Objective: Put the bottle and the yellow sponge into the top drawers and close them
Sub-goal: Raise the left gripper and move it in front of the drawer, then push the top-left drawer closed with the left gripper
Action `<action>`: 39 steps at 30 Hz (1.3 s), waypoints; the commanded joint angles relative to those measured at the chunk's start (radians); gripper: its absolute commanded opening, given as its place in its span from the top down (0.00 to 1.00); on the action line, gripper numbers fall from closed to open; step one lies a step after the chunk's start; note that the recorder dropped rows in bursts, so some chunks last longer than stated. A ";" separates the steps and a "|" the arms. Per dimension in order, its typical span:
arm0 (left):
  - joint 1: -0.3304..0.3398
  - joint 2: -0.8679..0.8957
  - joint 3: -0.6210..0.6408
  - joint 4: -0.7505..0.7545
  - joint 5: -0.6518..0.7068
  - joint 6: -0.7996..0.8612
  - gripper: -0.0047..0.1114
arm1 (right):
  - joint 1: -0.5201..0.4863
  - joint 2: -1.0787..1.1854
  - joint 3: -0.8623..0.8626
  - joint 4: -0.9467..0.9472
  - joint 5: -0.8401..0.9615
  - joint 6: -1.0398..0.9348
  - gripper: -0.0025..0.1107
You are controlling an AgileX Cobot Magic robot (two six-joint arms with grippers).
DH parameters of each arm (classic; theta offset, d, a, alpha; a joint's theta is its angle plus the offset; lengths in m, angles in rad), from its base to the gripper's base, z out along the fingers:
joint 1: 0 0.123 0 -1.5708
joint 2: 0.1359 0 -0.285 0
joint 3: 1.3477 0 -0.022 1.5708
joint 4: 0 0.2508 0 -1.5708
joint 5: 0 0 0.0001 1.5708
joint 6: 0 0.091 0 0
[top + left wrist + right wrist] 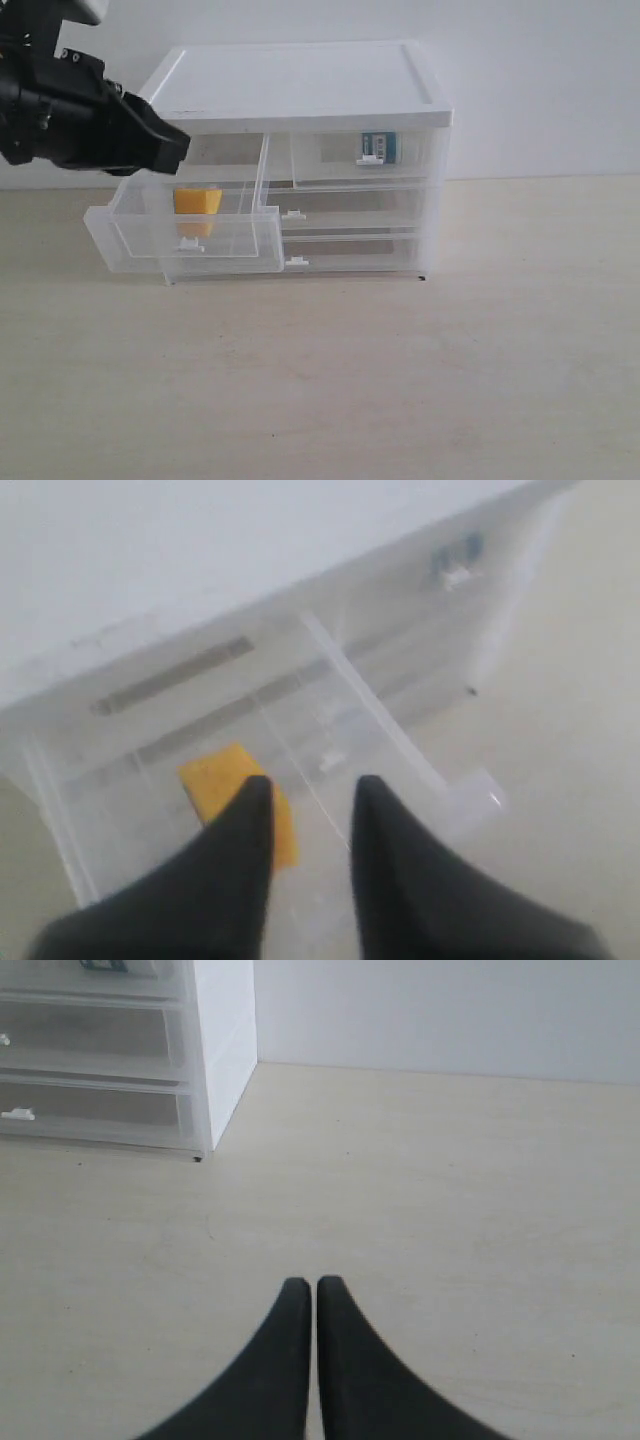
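The yellow sponge [197, 200] lies inside the left top drawer [232, 252], which is pulled far out of the cabinet. My left gripper [312, 785] hovers open above that drawer with nothing between its fingers; the sponge [222, 778] shows just beyond one finger. In the exterior view the left gripper [172, 143] sits at the cabinet's upper left. The right top drawer [335, 160] is pushed in, and the bottle [378, 146] with its teal label shows through its front. My right gripper [315, 1285] is shut and empty, well above the table, out of the exterior view.
The white-topped cabinet [300, 80] stands at the back against a white wall. Its two full-width drawers [355, 208] are shut. The pale wooden table [400, 380] spreads in front and to the right. In the right wrist view the cabinet's side wall [225, 1030] stands at the upper left.
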 commanded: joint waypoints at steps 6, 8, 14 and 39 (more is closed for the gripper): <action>0.001 -0.068 0.012 0.067 0.385 -0.129 0.92 | 0.001 -0.006 -0.001 0.002 -0.009 0.001 0.98; 0.001 -0.068 0.034 0.136 0.400 -0.205 0.92 | 0.001 -0.006 -0.001 0.002 -0.009 0.001 0.98; 0.001 -0.068 0.115 0.331 0.377 -0.425 0.92 | 0.001 -0.006 -0.001 0.002 -0.009 0.001 0.98; -0.070 0.141 0.075 0.265 -0.073 -0.445 0.92 | 0.001 -0.006 -0.001 0.002 -0.009 0.001 0.98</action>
